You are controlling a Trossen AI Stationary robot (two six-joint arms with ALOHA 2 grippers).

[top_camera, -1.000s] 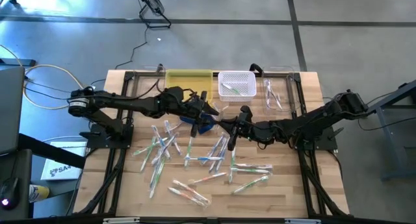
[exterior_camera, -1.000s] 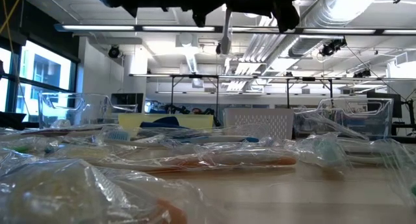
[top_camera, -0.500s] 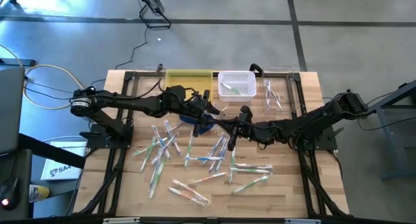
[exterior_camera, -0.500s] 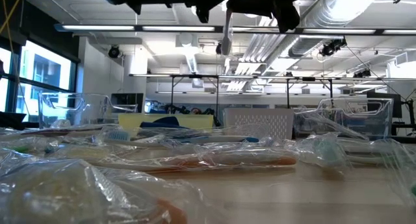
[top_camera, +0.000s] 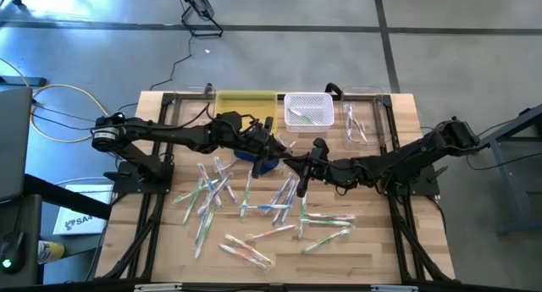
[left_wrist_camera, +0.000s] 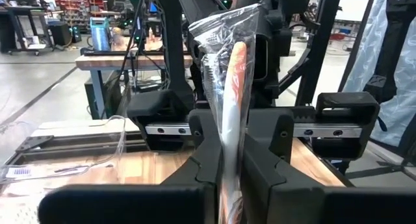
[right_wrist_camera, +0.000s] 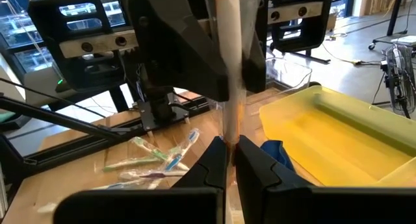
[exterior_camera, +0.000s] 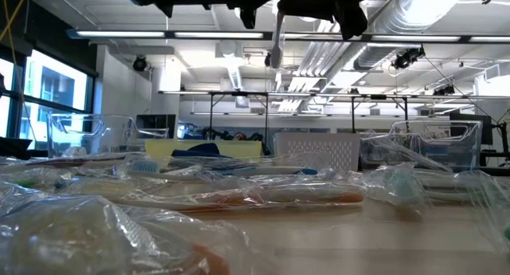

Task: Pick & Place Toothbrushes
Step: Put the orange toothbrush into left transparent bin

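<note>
1. Left gripper (left_wrist_camera: 229, 160) clamped on a wrapped orange toothbrush (left_wrist_camera: 234, 87), held upright above the table's middle, over the dark blue pouch (top_camera: 264, 163)
2. Right gripper (right_wrist_camera: 230, 160) pinches the other end of the same brush; both arms meet mid-table in the high view. Looks like a handover, so the brush can reach a bin on the far edge
3. Remaining toothbrushes (top_camera: 254, 209) lie scattered on the wooden table (top_camera: 373, 250), most in clear wrappers
4. White basket (top_camera: 308, 110) already holds one; yellow tray (top_camera: 246, 105) beside it looks bare
5. Risk: slippery wrapper could slide if one side lets go early
</note>
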